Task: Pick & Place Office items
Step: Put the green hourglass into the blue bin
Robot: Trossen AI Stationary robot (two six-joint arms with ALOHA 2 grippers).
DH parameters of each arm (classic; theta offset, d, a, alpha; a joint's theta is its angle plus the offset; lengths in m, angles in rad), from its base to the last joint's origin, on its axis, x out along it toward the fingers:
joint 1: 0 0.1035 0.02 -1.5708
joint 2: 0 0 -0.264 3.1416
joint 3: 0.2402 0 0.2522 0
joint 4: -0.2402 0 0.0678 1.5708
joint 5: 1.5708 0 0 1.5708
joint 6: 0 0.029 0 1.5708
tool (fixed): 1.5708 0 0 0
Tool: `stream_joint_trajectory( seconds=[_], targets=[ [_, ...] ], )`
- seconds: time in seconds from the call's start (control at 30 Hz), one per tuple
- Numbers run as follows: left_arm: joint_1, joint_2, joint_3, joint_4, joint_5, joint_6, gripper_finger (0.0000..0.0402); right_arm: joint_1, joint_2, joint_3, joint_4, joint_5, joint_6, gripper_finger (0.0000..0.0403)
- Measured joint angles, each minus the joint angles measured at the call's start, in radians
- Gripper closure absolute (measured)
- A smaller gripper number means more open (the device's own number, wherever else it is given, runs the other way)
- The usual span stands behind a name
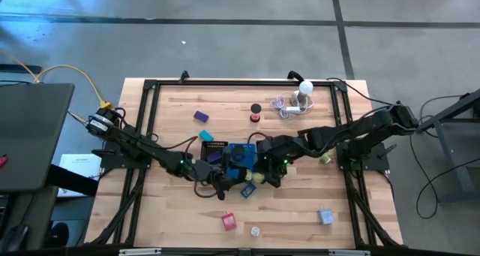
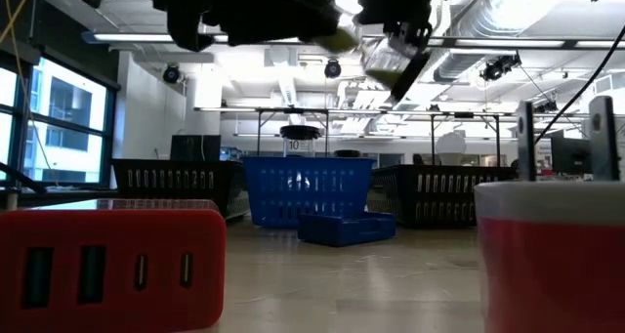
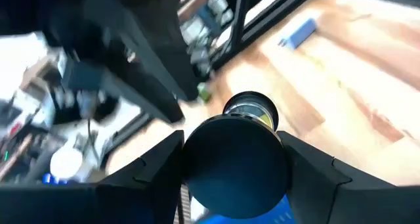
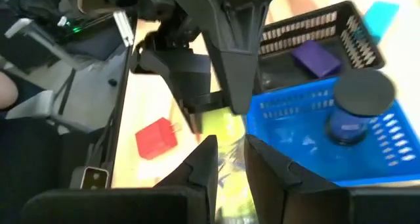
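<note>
Two grippers noted at frame centre; left gripper (image 3: pixel 236 168) half open; right gripper (image 4: pixel 230 161) narrow around yellow-green roll (image 4: pixel 223 135), judged light, slippery.

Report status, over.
Right gripper, jaws shut on yellow roll, lifted beside blue tray. Left gripper close alongside, crowding it.

"10" on hanging sign (image 2: pixel 300 145) in room behind table.

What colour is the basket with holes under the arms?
Blue basket, clearest in the right wrist view.
</note>
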Motion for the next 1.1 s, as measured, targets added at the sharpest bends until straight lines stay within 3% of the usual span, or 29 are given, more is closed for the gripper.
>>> stream_joint_trajectory(
  seconds=[0.27, 0.4, 0.67, 0.77, 0.87, 0.97, 1.1],
  targets=[
    [-0.017, -0.034, 0.0, -0.074, -0.248, -0.163, 0.02, 0.003, -0.031, 0.0, -0.015, 0.035, 0.0, 0.034],
    [-0.041, -0.078, 0.001, -0.103, -0.326, -0.164, 0.02, 0.003, -0.031, 0.0, -0.024, 0.03, 0.0, 0.034],
    [-0.186, -0.271, 0.001, -0.311, -0.606, -0.203, 0.02, 0.016, -0.03, 0.0, -0.034, 0.027, 0.002, 0.0339],
    [-0.244, -0.348, 0.002, -0.405, -0.574, -0.315, 0.02, 0.023, -0.03, 0.0, -0.035, 0.026, 0.002, 0.0339],
    [-0.266, -0.424, 0.002, -0.526, -0.446, -0.461, 0.02, 0.024, -0.03, 0.0, -0.035, 0.027, 0.003, 0.0339],
    [-0.244, -0.49, 0.002, -0.6, -0.341, -0.61, 0.02, 0.024, -0.03, 0.0, -0.03, 0.028, 0.005, 0.0339],
    [-0.18, -0.529, 0.002, -0.656, -0.233, -0.659, 0.02, 0.024, -0.03, 0.0, -0.024, 0.029, 0.011, 0.0339]
  ],
)
